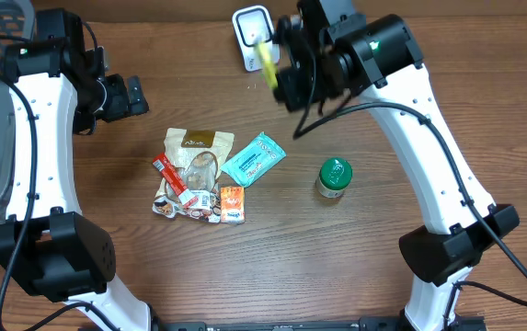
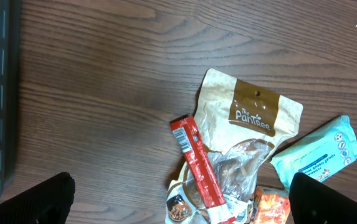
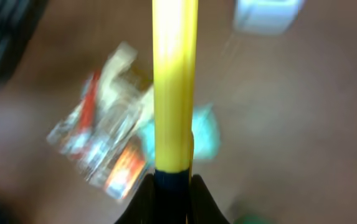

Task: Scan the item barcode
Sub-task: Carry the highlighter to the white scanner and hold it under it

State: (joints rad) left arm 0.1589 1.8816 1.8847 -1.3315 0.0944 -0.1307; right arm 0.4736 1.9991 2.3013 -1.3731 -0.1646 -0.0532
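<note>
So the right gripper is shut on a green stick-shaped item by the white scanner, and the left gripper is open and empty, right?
Not quite: the stick-shaped item is yellow, not green, as the right wrist view shows. The rest holds: the right gripper is shut on it by the white scanner, and the left gripper is open and empty.

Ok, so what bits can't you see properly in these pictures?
Barcode on the yellow item: the right wrist view is smeared by blur; overhead it is too small.
The scanner: overhead, the yellow item crosses part of it; right wrist, blurred and cut by the top edge.
Label on the jar: overhead shows mostly the green lid.
The orange packet: left wrist, cut by the bottom edge.
</note>
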